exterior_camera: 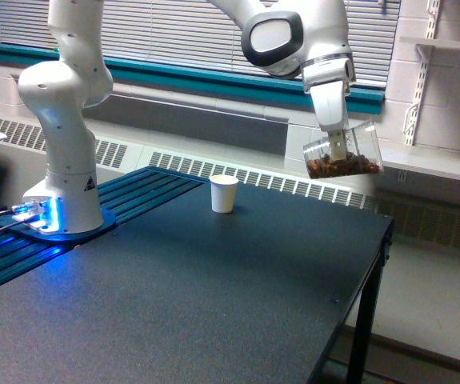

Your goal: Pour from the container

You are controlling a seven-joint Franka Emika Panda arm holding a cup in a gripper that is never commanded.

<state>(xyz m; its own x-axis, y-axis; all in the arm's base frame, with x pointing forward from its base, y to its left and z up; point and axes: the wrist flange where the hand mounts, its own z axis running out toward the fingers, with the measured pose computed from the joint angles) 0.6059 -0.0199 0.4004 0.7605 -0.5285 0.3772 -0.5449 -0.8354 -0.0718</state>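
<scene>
One arm, one clear container [346, 152], one white paper cup [224, 194] and one tabletop [214, 304] make up the count. The nuts inside the container are brown and piled together; their number cannot be told.

Taking the white paper cup as the landmark: it stands upright on the tabletop, alone, its mouth open upward. The container hangs in the air well apart from it, toward the exterior view's right and higher, above the far right part of the tabletop near its edge. It is tipped on its side, its mouth pointing away from the cup's side of the view, and the nuts lie along its lower wall. The fingers [338, 144] come down from the arm's white wrist and are closed on the container; one light finger shows through the clear plastic.

The arm's base [62, 216] sits on the other side of the cup, toward the exterior view's left, on a round plate lit blue, with cables running off beside it. Nothing stands between the cup and the container.

Behind the cup runs a long slatted radiator grille [278, 182], above it a teal window sill [174, 76] and blinds. A wall shelf [442, 42] on brackets lies beyond the container.

The tabletop is dark, matte and flat, with ribbed blue-lit slats at its left edge. The container is thin, smooth plastic, tapered; the cup is opaque and tapered.
</scene>
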